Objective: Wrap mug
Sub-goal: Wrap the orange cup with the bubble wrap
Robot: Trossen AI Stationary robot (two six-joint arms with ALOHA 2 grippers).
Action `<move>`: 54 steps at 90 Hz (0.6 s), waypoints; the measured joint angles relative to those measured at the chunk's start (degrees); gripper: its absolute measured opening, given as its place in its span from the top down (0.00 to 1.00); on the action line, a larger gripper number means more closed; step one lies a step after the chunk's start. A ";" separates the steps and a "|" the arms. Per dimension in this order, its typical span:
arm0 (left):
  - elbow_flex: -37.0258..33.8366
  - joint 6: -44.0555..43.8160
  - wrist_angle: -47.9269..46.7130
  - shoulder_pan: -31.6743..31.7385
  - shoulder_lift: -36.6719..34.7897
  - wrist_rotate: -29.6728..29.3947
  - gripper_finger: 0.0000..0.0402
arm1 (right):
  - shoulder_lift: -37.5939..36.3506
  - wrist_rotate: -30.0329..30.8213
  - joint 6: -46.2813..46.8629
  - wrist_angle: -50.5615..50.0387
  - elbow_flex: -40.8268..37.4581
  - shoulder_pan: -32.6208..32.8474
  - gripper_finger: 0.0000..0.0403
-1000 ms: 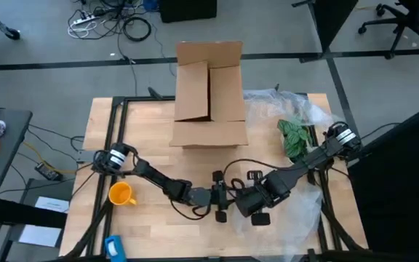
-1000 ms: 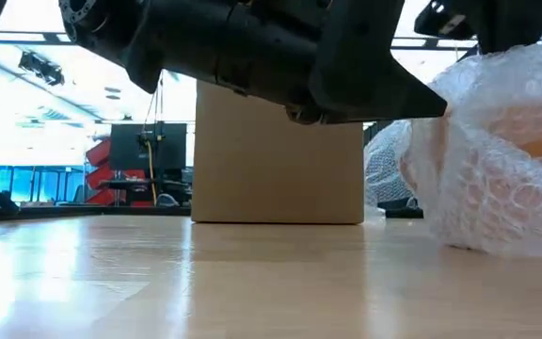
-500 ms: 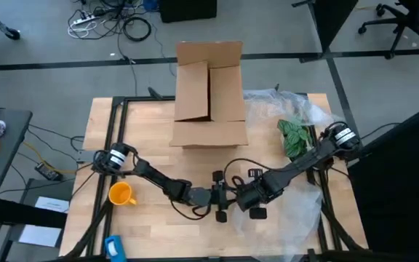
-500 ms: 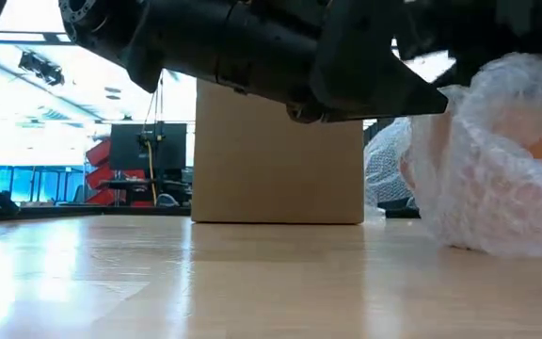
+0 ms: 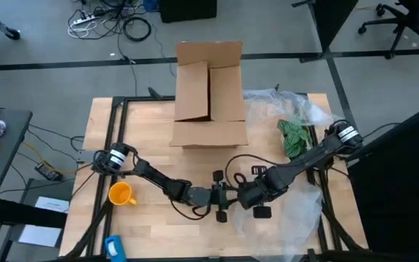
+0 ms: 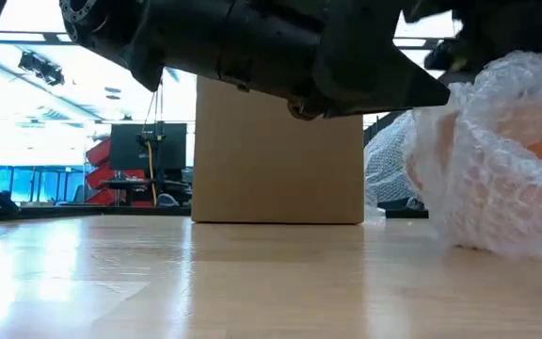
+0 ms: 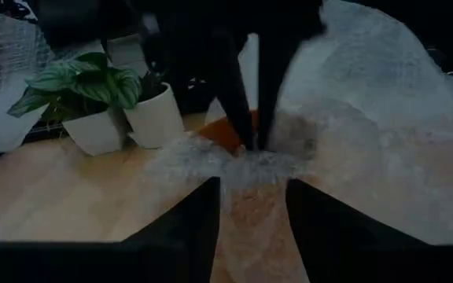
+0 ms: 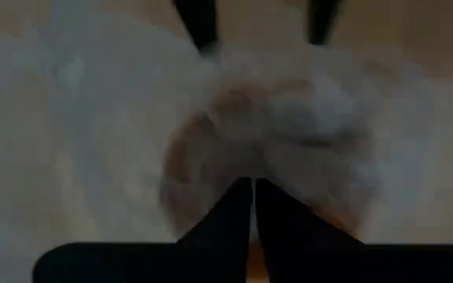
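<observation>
Since a second ago, right tool moved slightly away from open left tool, pinching bubble wrap.

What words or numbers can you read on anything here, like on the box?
None can be read.
The cardboard box shows plain brown sides with no print, also in the low view.
The orange mug at the table's left edge bears no visible writing.
The papers beside the table are too small to read.

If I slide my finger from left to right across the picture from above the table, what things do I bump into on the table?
Orange mug → left gripper → right gripper → green plant. The cardboard box stands farther back, above the two grippers in the picture, so it has no clear place in that row.
</observation>
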 joint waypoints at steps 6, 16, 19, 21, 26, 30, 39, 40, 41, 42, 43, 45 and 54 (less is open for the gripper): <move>0.00 0.01 -0.01 0.00 0.00 -0.01 0.67 | -0.26 2.77 -0.22 0.20 1.98 0.13 1.00; 0.03 0.22 -0.04 0.00 0.00 -0.01 0.67 | -0.17 3.33 -3.01 5.67 1.77 0.09 1.00; 0.03 0.26 -0.08 0.00 0.00 -0.02 0.67 | -0.02 3.17 -3.48 7.12 1.26 0.08 1.00; 0.04 0.29 -0.10 0.00 0.00 -0.01 0.67 | 0.12 3.01 -3.58 7.55 0.90 -0.01 1.00; 0.04 0.69 -0.12 0.00 0.00 -0.02 0.67 | 0.39 2.74 -3.61 7.82 -0.34 -0.13 1.00; 0.04 1.46 -0.25 -0.02 0.00 -0.02 0.67 | 0.42 1.97 -3.20 8.39 -2.03 -0.37 1.00; 0.04 1.70 -0.91 -0.46 -0.19 -1.04 0.67 | 0.42 0.34 -1.36 10.70 -5.84 -0.70 1.00; 0.04 1.71 -1.12 -0.48 -0.25 -1.07 0.67 | 0.42 0.14 -1.15 10.93 -6.22 -0.70 1.00; 0.04 1.72 -1.31 -0.48 -0.30 -1.07 0.67 | 0.42 -0.03 -0.95 11.18 -6.57 -0.73 1.00; 0.04 1.72 -1.39 -0.49 -0.40 -1.08 0.67 | 0.42 -0.14 -0.81 11.49 -6.92 -0.75 1.00; 0.04 1.73 -1.51 -0.51 -0.54 -1.09 0.67 | 0.42 -0.20 -0.71 11.84 -7.29 -0.76 1.00; 0.04 1.78 -2.04 -0.54 -0.94 -1.11 0.67 | 0.42 -0.45 -0.58 12.86 -8.06 -0.76 1.00; 0.04 2.84 -6.02 -0.94 -3.10 -1.90 0.67 | 0.35 -1.23 -0.28 19.80 -12.38 -0.72 1.00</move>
